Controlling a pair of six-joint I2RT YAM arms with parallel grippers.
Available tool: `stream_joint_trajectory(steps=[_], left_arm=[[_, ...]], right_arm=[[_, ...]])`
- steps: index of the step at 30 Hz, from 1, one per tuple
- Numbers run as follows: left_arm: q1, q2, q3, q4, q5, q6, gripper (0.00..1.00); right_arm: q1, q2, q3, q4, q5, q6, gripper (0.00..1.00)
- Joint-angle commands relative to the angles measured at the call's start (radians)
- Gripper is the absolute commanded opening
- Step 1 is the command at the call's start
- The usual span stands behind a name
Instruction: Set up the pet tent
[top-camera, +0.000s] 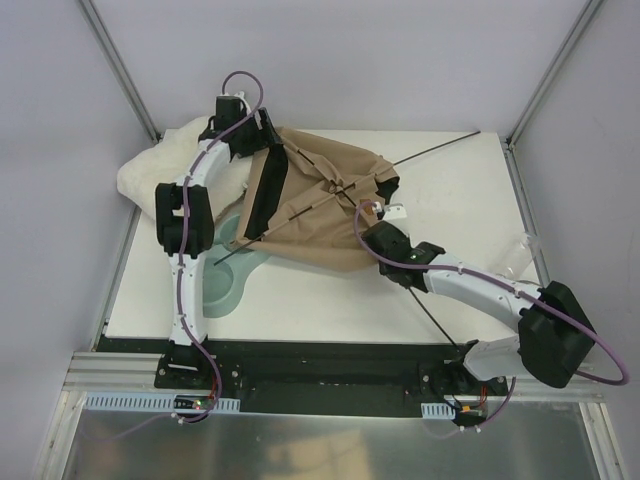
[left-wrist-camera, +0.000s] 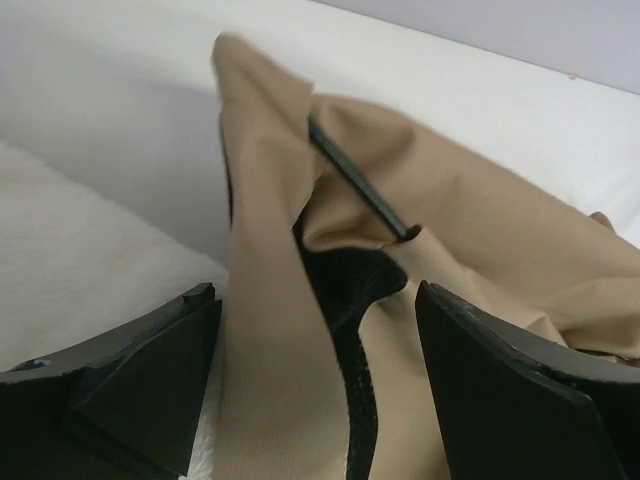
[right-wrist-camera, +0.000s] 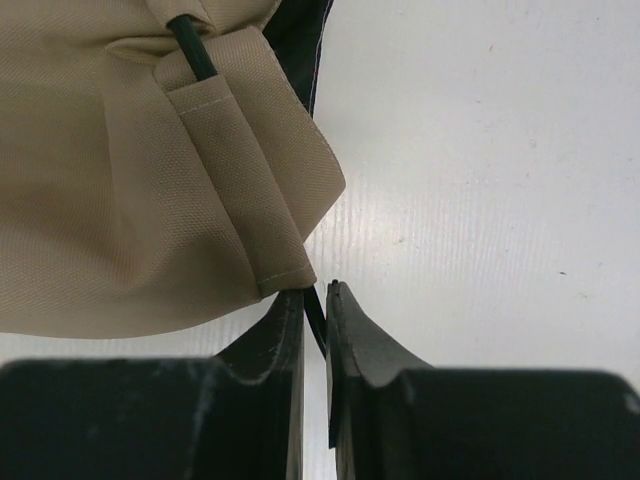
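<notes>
- The right gripper (right-wrist-camera: 316, 292) is pictured pinched shut on a thin black pole (right-wrist-camera: 192, 50), with the pet tent (right-wrist-camera: 100, 200) and its tan sleeve just beyond the fingertips.
- The pole is best fed straight along that sleeve, gripped close to the hem so the rod is not bowed.
- The right forearm is stretched low across the table (top-camera: 330, 300).
- Farther off, the left gripper (left-wrist-camera: 318, 295) is held wide open, a fabric fold standing between the jaws.
- The left arm is reached across, beside a white cushion (top-camera: 150, 170).
</notes>
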Motion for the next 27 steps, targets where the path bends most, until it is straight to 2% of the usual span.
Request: stream_joint_trajectory(steps=[1, 6, 15, 22, 23, 24, 25, 27], left_arm=[[-0.003, -0.128, -0.034, 0.003, -0.121, 0.055, 0.85], [-0.001, -0.191, -0.055, 0.003, -0.178, 0.095, 0.99], [-0.001, -0.343, -0.098, 0.003, -0.077, 0.101, 0.99], [-0.001, -0.546, -0.289, 0.005, 0.032, 0.046, 0.99], [-0.001, -0.579, -0.326, 0.002, 0.043, 0.034, 0.99], [-0.003, -0.609, -0.358, 0.003, 0.057, 0.028, 0.99], [-0.003, -0.642, -0.395, 0.003, 0.064, 0.026, 0.99], [-0.004, -0.695, -0.454, 0.005, 0.066, 0.026, 0.99]], right_arm=[[-0.018, 0.013, 0.078, 0.089, 0.038, 0.151, 0.00], [-0.055, -0.004, 0.058, 0.105, 0.017, 0.188, 0.00], [-0.070, 0.013, 0.079, 0.125, -0.068, 0.183, 0.00], [-0.070, 0.033, 0.118, 0.058, -0.146, 0.200, 0.00], [-0.070, 0.036, 0.128, 0.041, -0.163, 0.195, 0.04], [-0.070, 0.037, 0.136, 0.011, -0.173, 0.192, 0.15], [-0.070, 0.036, 0.139, -0.003, -0.183, 0.186, 0.32], [-0.070, 0.025, 0.136, -0.029, -0.193, 0.180, 0.56]])
